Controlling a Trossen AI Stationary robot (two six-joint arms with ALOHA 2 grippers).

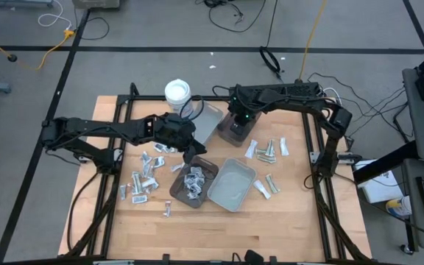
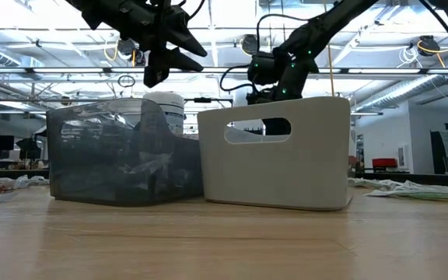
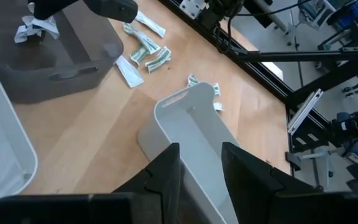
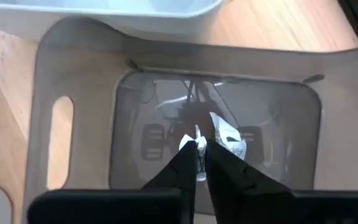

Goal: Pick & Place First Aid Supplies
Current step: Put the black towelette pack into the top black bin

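Observation:
My right gripper (image 4: 199,151) hangs over a brown tray (image 4: 79,68) at the table's far middle (image 1: 234,131), shut on a small white packet (image 4: 196,142). Another white packet (image 4: 229,138) lies on that tray's floor. My left gripper (image 3: 201,168) is open and empty, above the table's middle (image 1: 190,152), between a dark tray (image 1: 193,184) holding several packets and the scattered ones. A light grey tray (image 1: 232,184) shows below its fingers in the left wrist view (image 3: 194,134). Loose packets lie on the table at left (image 1: 144,180) and right (image 1: 267,151). My right gripper pinches the small white packet (image 4: 197,144) between its two fingertips, coming from above and pointing down into the brown tray. The packet is lifted clear of the tray floor. Which part of the packet the fingers are on is too small to tell.
A white round tub (image 1: 177,92) stands at the far edge, beside a grey tray (image 1: 209,120). In the low view the dark tray (image 2: 123,152) and the light tray (image 2: 274,155) stand side by side. Bare wood lies along the near edge (image 1: 219,235).

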